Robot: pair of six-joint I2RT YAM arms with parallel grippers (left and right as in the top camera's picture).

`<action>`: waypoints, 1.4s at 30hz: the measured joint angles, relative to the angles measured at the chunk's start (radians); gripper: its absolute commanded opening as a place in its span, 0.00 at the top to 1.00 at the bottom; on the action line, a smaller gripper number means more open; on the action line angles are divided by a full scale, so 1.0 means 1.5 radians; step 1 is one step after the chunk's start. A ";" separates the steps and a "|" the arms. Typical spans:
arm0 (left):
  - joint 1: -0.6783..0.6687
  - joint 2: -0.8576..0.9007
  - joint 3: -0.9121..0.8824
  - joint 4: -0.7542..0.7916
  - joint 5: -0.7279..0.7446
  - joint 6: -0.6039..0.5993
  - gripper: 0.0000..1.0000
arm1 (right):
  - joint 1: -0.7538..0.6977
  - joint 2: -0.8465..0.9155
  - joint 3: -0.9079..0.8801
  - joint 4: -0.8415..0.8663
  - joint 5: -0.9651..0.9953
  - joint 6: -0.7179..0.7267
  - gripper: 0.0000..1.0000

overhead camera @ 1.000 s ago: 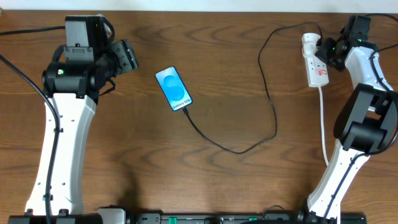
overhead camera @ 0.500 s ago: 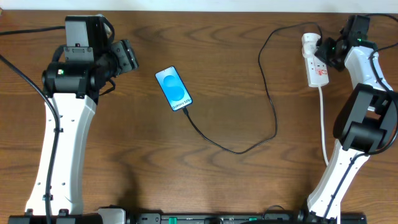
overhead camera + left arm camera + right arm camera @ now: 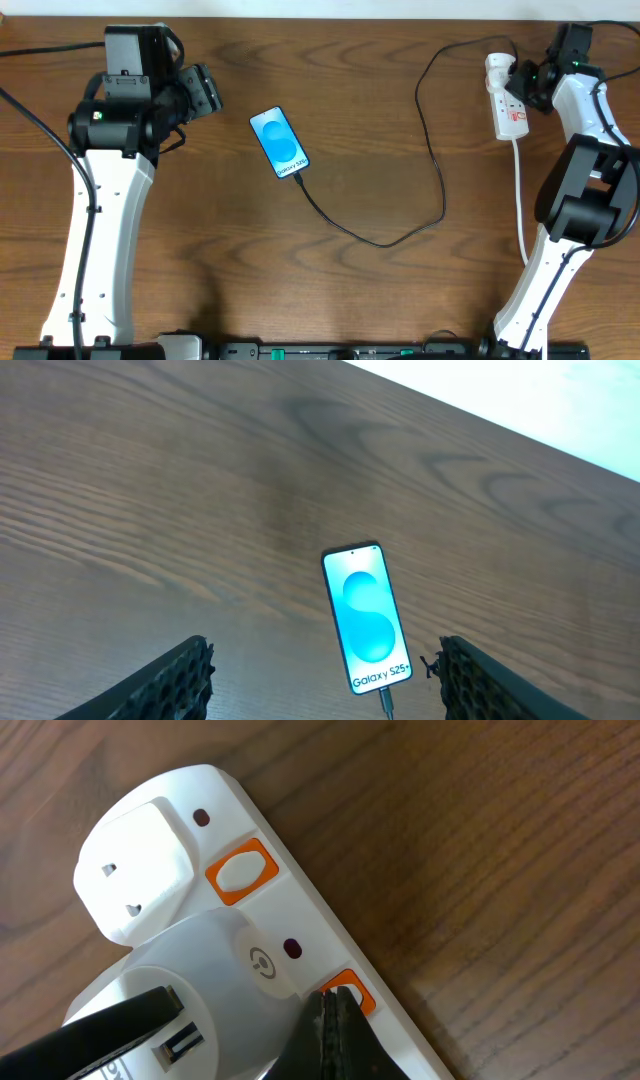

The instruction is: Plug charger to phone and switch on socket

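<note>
The socket point(image 3: 300, 910) lies flat on the surface point(image 3: 380, 70), and I keep my right claw point(image 3: 335, 1020) clenched, fingers pressed together into one narrow tip. That way it can bear on a single switch point(image 3: 352, 996) without catching the switch further along. The tip sits on the switch nearest the white adapter point(image 3: 215, 975), which is the outlet that matters. I cannot tell whether it has flipped.

From that end of the socket the charger point(image 3: 432, 150) loops away across the wood, slack, so pressing should not tug it. It ends at the phone point(image 3: 279, 143), well to the left of the socket, with the connector seated in the Galaxy end and the screen lit.

My left claw point(image 3: 203, 90) hangs further still from the socket, beyond the phone, released and spread wide, grasping nothing, since that side looks finished.

Compared with a second ago, nothing has shifted: socket, charger, phone and both claws sit as they did.
</note>
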 measured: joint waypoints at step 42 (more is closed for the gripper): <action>0.000 0.000 0.000 0.000 0.000 0.000 0.27 | 0.015 0.000 0.001 0.000 0.038 0.018 0.99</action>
